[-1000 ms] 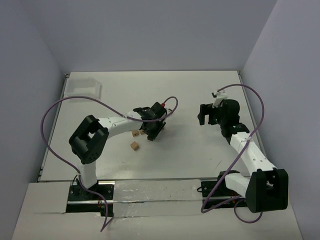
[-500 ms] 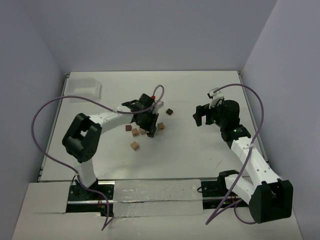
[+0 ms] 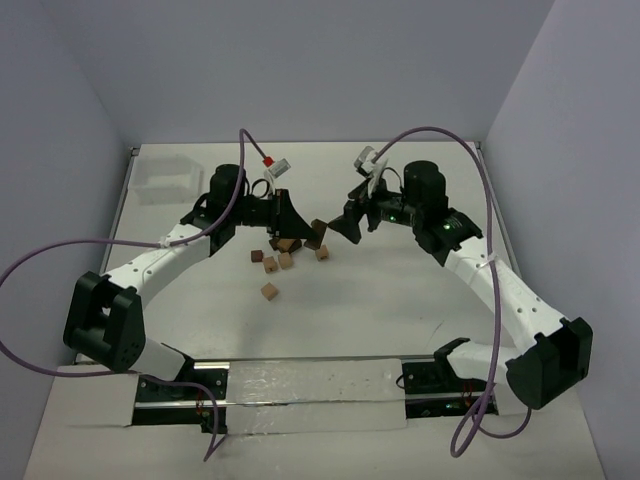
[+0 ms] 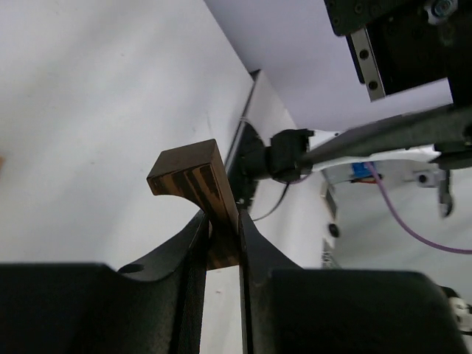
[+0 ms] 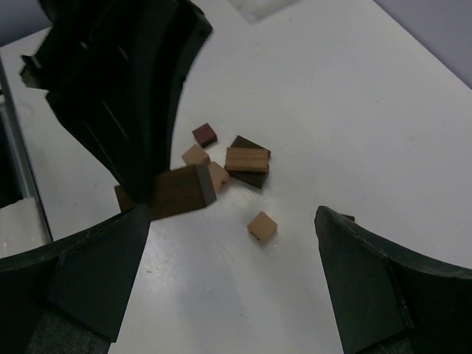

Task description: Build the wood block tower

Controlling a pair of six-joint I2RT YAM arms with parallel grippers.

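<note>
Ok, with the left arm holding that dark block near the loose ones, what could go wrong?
The left gripper pinches the striped dark brown wooden block by one end only, so it may twist or slip out. The open right gripper hangs close by, so the arms could collide. Nearby a tan wooden block seems to lie on a dark brown flat block; a low pass might knock that pair apart.

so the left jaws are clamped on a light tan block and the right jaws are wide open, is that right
Not quite. The block clamped in the left jaws is dark brown, not light tan; the left wrist view shows it plainly. The right jaws are wide open, as you said.
</note>
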